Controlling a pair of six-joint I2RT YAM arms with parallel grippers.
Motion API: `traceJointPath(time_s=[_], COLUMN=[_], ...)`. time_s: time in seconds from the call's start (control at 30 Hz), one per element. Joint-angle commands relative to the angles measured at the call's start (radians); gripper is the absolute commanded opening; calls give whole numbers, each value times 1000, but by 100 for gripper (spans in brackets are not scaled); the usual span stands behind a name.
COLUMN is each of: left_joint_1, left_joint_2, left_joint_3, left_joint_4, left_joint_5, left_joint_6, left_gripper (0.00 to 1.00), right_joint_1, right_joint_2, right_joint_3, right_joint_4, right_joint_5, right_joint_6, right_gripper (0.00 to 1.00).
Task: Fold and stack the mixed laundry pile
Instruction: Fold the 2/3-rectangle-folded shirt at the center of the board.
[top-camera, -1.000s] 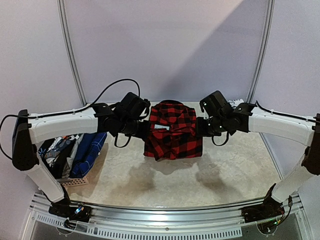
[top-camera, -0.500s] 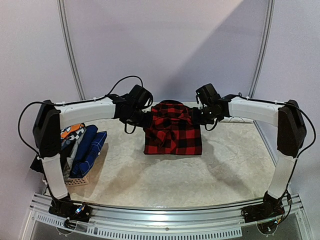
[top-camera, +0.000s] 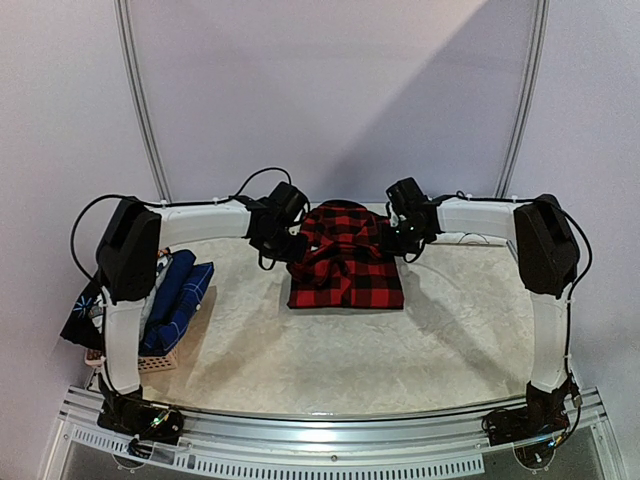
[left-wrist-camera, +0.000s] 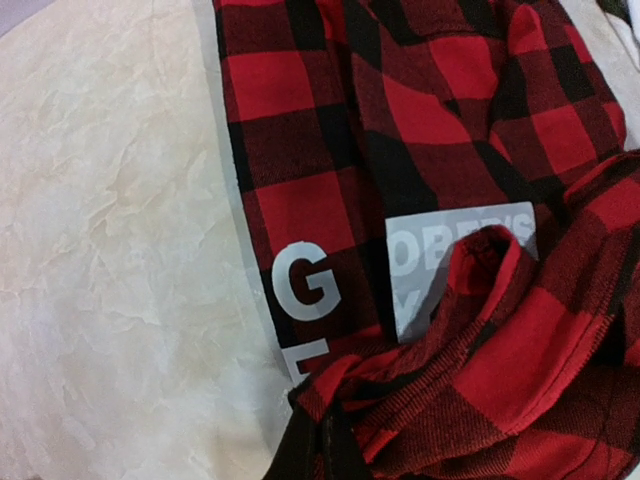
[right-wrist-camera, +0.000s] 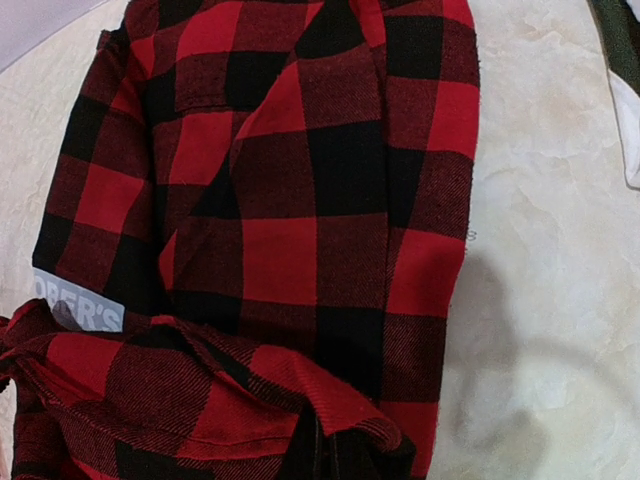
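The red-black plaid shirt (top-camera: 346, 268) with white lettering lies folded on the middle of the table. Its near end is held up between the two grippers. My left gripper (top-camera: 292, 243) is shut on the shirt's near left edge. In the left wrist view (left-wrist-camera: 325, 452) its jaws pinch a fold of plaid (left-wrist-camera: 480, 330) beside the white letters. My right gripper (top-camera: 397, 242) is shut on the near right edge. In the right wrist view (right-wrist-camera: 335, 455) it pinches a plaid fold (right-wrist-camera: 300, 390) low over the shirt.
A pinkish woven basket (top-camera: 150, 362) at the left table edge holds navy and blue garments (top-camera: 178, 298). A white-and-dark-green piece (right-wrist-camera: 625, 70) shows at the right wrist view's edge. The cream table surface (top-camera: 340, 350) spreads in front of the shirt.
Both arms have reached farther back and lower. The shirt's near end, which hung in the air between them, is now being folded over towards the far part.
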Motion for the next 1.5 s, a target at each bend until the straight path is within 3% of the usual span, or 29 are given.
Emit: traceJointPath(time_s=[0.0, 0.23, 0.37, 0.6, 0.77, 0.87, 0.97, 1.2, 1.47], left_joint_1=[29, 39, 39, 39, 39, 39, 39, 20, -29], left_joint_2=[43, 78, 82, 53, 5, -40, -91, -236, -363], left_joint_3=[36, 40, 34, 23, 11, -13, -57, -239, -416], left_joint_4=[13, 39, 56, 88, 104, 118, 121, 169, 214], left_joint_5=[21, 20, 15, -18, -39, -61, -85, -93, -79], left_joint_6=[24, 25, 28, 44, 54, 63, 61, 40, 9], left_gripper=[0, 0, 5, 27, 45, 59, 65, 69, 59], right_joint_1=[-18, -25, -31, -33, -34, -37, -36, -18, 67], right_joint_2=[56, 98, 101, 83, 62, 51, 22, -84, -204], right_joint_3=[52, 79, 84, 116, 170, 210, 224, 142, -30], right_joint_4=[3, 3, 3, -1, -28, -62, -77, -38, 44], right_joint_5=[-9, -48, -49, -63, -54, -32, -1, -124, -287], right_joint_6=[-7, -1, 6, -3, -30, -53, -70, -114, -202], right_gripper=[0, 1, 9, 28, 52, 60, 65, 67, 54])
